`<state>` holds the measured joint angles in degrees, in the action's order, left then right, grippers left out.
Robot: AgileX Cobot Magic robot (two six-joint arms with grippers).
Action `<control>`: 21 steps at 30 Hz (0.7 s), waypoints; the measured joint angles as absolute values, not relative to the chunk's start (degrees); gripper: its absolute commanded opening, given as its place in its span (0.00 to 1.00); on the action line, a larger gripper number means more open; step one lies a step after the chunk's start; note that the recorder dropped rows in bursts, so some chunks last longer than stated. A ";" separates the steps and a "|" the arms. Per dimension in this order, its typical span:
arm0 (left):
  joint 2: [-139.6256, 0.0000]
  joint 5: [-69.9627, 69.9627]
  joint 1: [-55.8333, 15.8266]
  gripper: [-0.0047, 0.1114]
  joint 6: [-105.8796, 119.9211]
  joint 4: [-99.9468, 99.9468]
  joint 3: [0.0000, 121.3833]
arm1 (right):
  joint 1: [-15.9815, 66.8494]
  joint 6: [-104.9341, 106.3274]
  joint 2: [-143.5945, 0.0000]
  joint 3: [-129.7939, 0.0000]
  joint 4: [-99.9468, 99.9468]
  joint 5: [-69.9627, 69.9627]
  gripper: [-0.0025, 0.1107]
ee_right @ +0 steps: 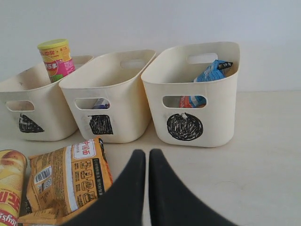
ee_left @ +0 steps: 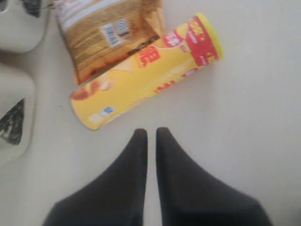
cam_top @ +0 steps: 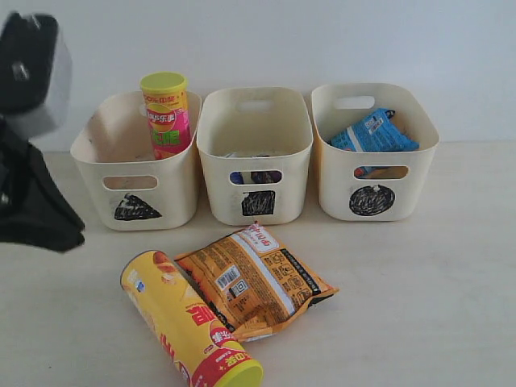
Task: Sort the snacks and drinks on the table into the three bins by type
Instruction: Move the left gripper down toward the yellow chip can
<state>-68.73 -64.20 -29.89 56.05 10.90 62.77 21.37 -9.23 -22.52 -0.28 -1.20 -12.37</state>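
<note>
A yellow-red chip can (cam_top: pixel 189 322) lies on its side on the table (cam_top: pixel 419 306), with the orange-brown packet (cam_top: pixel 254 278) leaning against it. My left gripper (ee_left: pixel 151 134) hovers shut and empty just short of the can (ee_left: pixel 146 70). My right gripper (ee_right: pixel 142 155) is shut too, beside the packet (ee_right: pixel 66 181) and facing the bins. The pink-green can (cam_top: pixel 167 113) stands in the triangle bin (cam_top: pixel 173 189). A drink carton (cam_top: pixel 256 176) shows through the slot of the square bin (cam_top: pixel 242 149). The blue packet (cam_top: pixel 373 133) rests in the circle bin (cam_top: pixel 403 197).
The left arm's dark body (cam_top: pixel 32 193) fills the left edge of the exterior view. The three bins stand in a row against the white wall (cam_top: pixel 322 40). Bare table lies to the right of the packet.
</note>
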 measured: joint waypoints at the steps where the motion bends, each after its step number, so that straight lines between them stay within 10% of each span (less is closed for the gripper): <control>1: -69.23 -64.37 -30.56 0.17 58.41 11.13 61.84 | 21.37 -9.23 -22.52 -0.28 -1.20 -12.37 0.02; 6: -74.34 -58.86 -35.57 0.64 68.35 11.58 54.75 | 21.37 -9.47 -22.52 -0.28 -1.32 -12.37 0.02; 21: -99.91 -29.62 -42.68 0.77 81.26 3.99 51.27 | 21.37 -9.65 -22.52 -0.28 -1.32 -11.96 0.02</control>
<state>-99.91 -29.62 -42.68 81.26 3.99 51.27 21.37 -9.65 -22.52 -0.28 -1.32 -11.96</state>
